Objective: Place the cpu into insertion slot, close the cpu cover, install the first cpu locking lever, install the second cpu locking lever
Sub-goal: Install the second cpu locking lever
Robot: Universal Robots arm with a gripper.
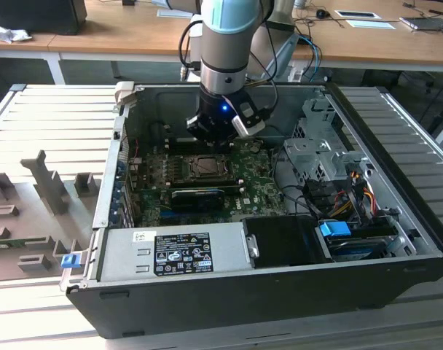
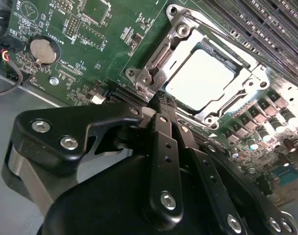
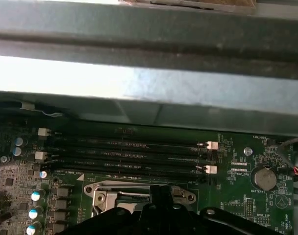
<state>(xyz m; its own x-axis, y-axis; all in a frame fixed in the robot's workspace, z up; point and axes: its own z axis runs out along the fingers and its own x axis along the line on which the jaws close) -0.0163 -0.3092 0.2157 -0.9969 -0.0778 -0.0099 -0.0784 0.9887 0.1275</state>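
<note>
Inside the open computer case, the insertion slot (image 1: 205, 166) sits in the middle of the green motherboard. The second wrist view shows the cpu (image 2: 200, 78) lying flat in it, silver top up. The metal cpu cover (image 2: 251, 77) lies down around the chip, which shows through its window. My gripper (image 2: 159, 98) is shut with nothing between its black fingers, and its tips hang just above the socket's corner by a screw. In the first wrist view the gripper (image 3: 161, 192) stands over the socket frame (image 3: 106, 188). In the exterior view the gripper (image 1: 213, 146) is directly above the socket.
Long black memory slots (image 3: 129, 152) run beside the socket, near the grey case wall (image 3: 149, 88). A coin battery (image 2: 42, 50) sits on the board. The power supply (image 1: 174, 251) and a drive cage (image 1: 323, 146) with cables hem in the motherboard. Capacitors (image 3: 36, 196) line one side.
</note>
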